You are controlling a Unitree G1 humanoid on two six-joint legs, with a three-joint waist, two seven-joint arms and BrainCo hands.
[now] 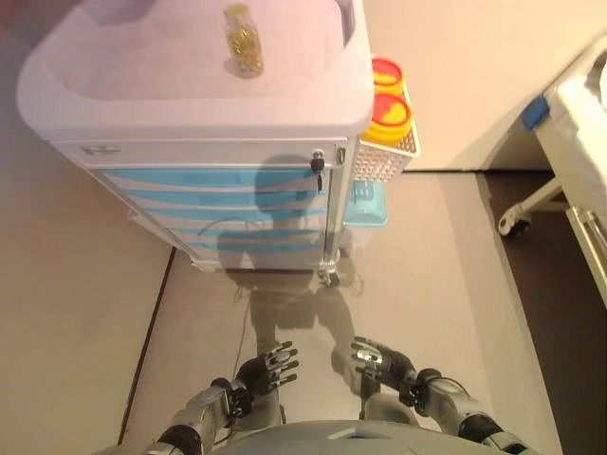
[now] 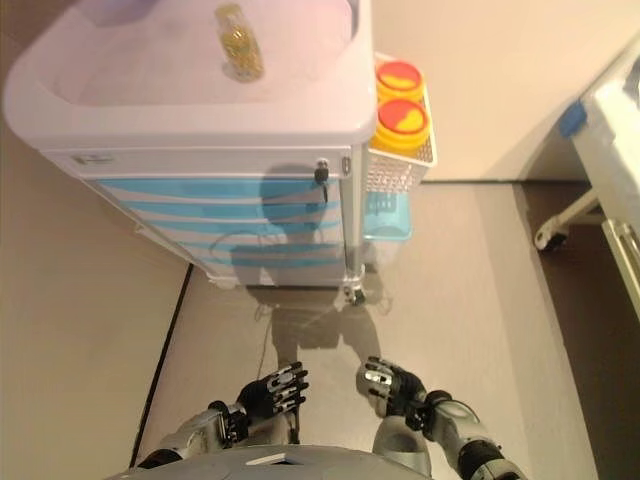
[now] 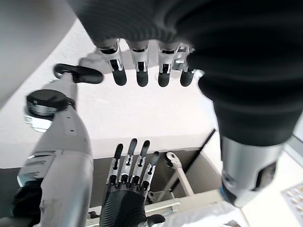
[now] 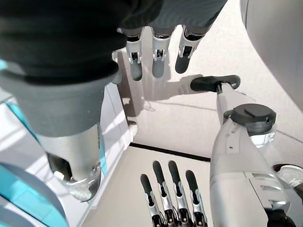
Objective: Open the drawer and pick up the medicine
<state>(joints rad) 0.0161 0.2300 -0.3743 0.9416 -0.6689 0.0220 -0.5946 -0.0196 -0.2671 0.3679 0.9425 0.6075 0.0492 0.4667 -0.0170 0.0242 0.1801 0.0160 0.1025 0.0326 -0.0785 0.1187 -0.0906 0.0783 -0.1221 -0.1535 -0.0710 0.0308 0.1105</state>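
Medicine: a small clear bottle [image 1: 243,40] of yellow contents stands upright on the cart's top tray, not inside a drawer; whether more medicine lies in the drawers cannot be told.
Drawers: the blue-fronted stack [image 1: 213,210] sits shut beneath the tray, with a keyed lock [image 1: 318,169] at its upper right corner.
Cart: a white wheeled medical cart [image 1: 85,90]; a side basket [image 1: 384,156] on its right holds two yellow containers with red lids [image 1: 389,109].
Key relation: the drawer fronts lie straight ahead of both hands and well apart from them; their long axis runs side to side across the robot's front.
Left hand: the left hand [image 1: 270,368] hangs low before the body, fingers straight and spread, holding nothing.
Right hand: the right hand [image 1: 375,358] hangs alongside it, fingers relaxed and empty.
Nearer hand: neither is clearly closer; the left lines up more with the drawers' middle.
Floor: plain beige [image 1: 446,284] with a dark seam.
Room: a pale wall [image 1: 474,66] behind, a bed frame on castors [image 1: 569,123] to the right.
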